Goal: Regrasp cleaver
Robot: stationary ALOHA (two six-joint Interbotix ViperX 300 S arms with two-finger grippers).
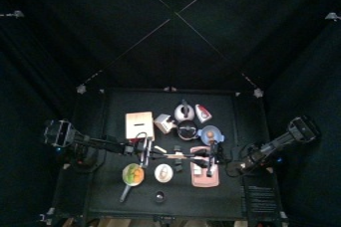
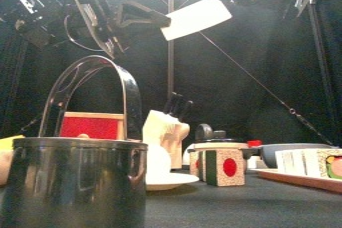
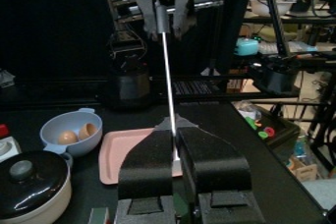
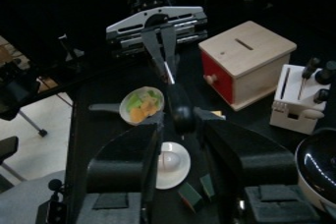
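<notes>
The cleaver, with a broad silver blade and a dark handle, is held in the air above the table's middle. My left gripper is shut on its blade end; the blade runs edge-on away from the jaws toward the right gripper. In the front view the left gripper holds it tilted. My right gripper faces the left one with its jaws apart on either side of the cleaver's handle. I cannot tell whether they touch it.
Below stand a metal pot with a bail handle, a red-fronted wooden box, a knife block, a frying pan of food, a white plate, a pink tray and a blue bowl.
</notes>
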